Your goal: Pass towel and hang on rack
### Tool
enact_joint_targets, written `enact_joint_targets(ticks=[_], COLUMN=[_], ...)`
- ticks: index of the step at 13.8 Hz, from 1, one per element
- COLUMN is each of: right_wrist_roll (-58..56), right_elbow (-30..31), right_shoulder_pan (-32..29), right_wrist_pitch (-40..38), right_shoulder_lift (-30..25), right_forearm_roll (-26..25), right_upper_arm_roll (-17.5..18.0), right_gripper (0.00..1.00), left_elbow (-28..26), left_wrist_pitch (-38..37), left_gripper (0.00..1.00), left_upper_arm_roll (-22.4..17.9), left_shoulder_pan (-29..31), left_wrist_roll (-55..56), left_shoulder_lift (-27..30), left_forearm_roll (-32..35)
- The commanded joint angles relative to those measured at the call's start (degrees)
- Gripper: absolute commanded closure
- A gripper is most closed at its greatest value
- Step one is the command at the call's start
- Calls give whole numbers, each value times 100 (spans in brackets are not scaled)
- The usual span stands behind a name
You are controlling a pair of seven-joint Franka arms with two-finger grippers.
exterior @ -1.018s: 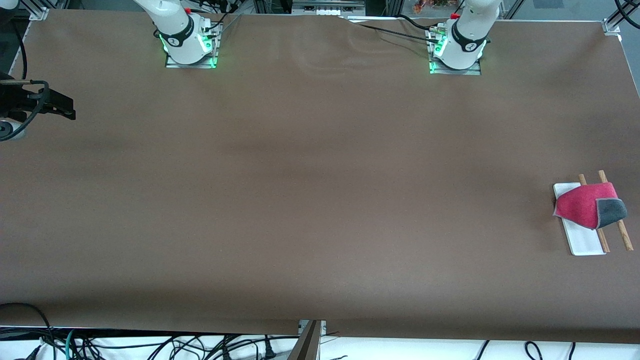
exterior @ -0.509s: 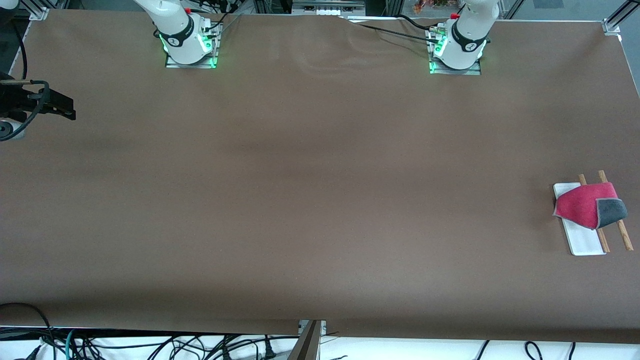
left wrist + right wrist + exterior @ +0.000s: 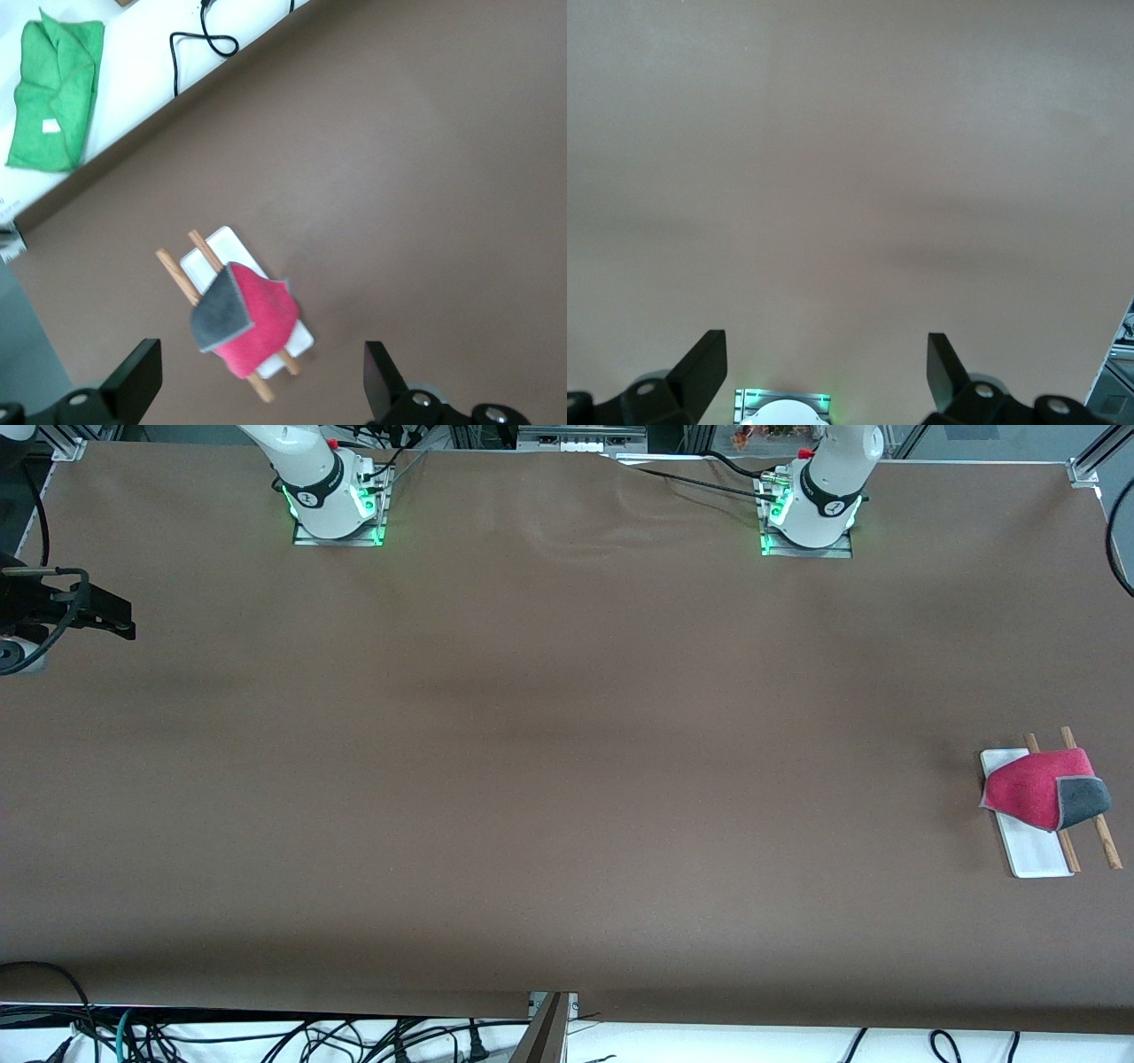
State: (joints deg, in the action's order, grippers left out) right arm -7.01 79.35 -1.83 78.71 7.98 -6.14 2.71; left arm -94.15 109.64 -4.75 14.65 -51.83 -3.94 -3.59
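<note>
Brown tabletop (image 3: 532, 779) fills the front view; at middle right the fluffy pink-red and grey towel (image 3: 1045, 790) drapes over the white-based, wooden-rod rack (image 3: 1036, 850). Both the left gripper (image 3: 262, 376) and the right gripper (image 3: 826, 372) hover spread and empty. Hanging looks done; any finishing retreat should lift straight, avoiding snags.

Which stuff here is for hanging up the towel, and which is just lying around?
For the job:
towel, draped over the rack
rack
left gripper, open, above them
right gripper, open, waiting

Just lying about:
green cloth
black cable
</note>
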Motion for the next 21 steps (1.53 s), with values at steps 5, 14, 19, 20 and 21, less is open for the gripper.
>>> enact_joint_targets(ticks=[5, 14, 19, 20, 21], right_wrist_roll=[-46, -46, -46, -46, -46], right_elbow=[-130, -139, -139, -139, -131], right_shoulder_pan=[-1, -1, 8, -1, -1], right_wrist_pitch=[47, 65, 56, 65, 65], right_shoulder_lift=[45, 72, 72, 72, 72], right_forearm_roll=[52, 52, 52, 52, 52], right_upper_arm_roll=[19, 19, 19, 19, 19], right_gripper=[0, 0, 0, 0, 0], left_elbow=[-1079, -1010, -343, -150, 104], left_wrist_pitch=[-978, -1437, -1892, -1963, -2007], left_gripper=[0, 0, 0, 0, 0], left_upper_arm_roll=[605, 1266, 1169, 1169, 1160], left_shoulder_pan=[-427, -674, -612, -612, -612], left_wrist_roll=[3877, 5508, 5086, 5086, 5095], left_shoulder_lift=[1280, 1431, 1300, 1142, 914], left_forearm_roll=[429, 808, 455, 455, 455])
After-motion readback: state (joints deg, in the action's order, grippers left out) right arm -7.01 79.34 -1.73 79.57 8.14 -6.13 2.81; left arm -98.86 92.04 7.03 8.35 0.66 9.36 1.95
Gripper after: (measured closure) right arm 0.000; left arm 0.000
